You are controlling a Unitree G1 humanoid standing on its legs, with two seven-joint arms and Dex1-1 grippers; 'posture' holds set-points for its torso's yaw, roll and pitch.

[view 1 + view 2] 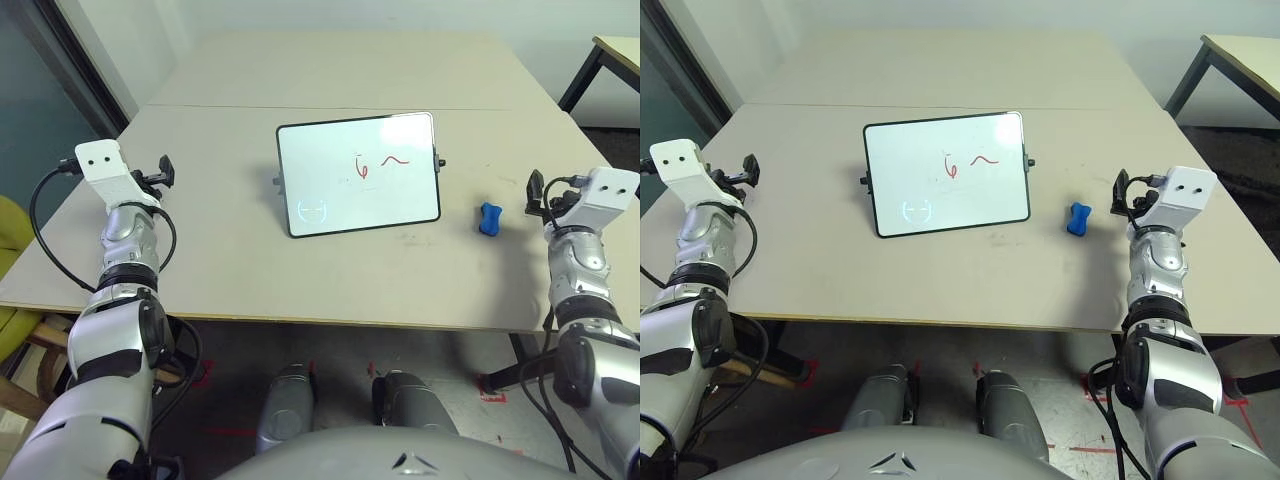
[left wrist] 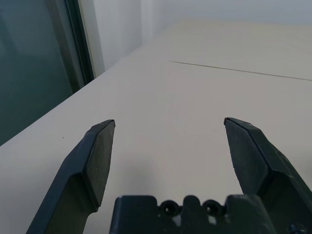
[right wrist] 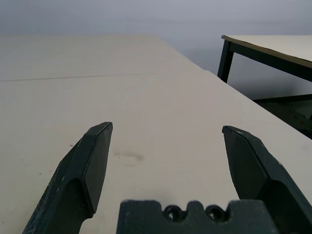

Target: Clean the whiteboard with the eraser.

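Observation:
The whiteboard (image 1: 360,174) leans on its stand at the middle of the table, black-framed, with red scribbles and a faint blue circle on it. The small blue eraser (image 1: 489,218) lies flat on the table just right of the board. My right gripper (image 3: 165,127) hovers right of the eraser, a short gap away, open and empty. Over the table's left part my left gripper (image 2: 168,123) stands open with nothing between its fingers, well left of the board.
The beige table (image 1: 240,270) has a seam (image 1: 220,106) running across behind the board. A second table (image 1: 615,50) stands at the far right. A dark glass wall (image 2: 34,63) runs along the left side.

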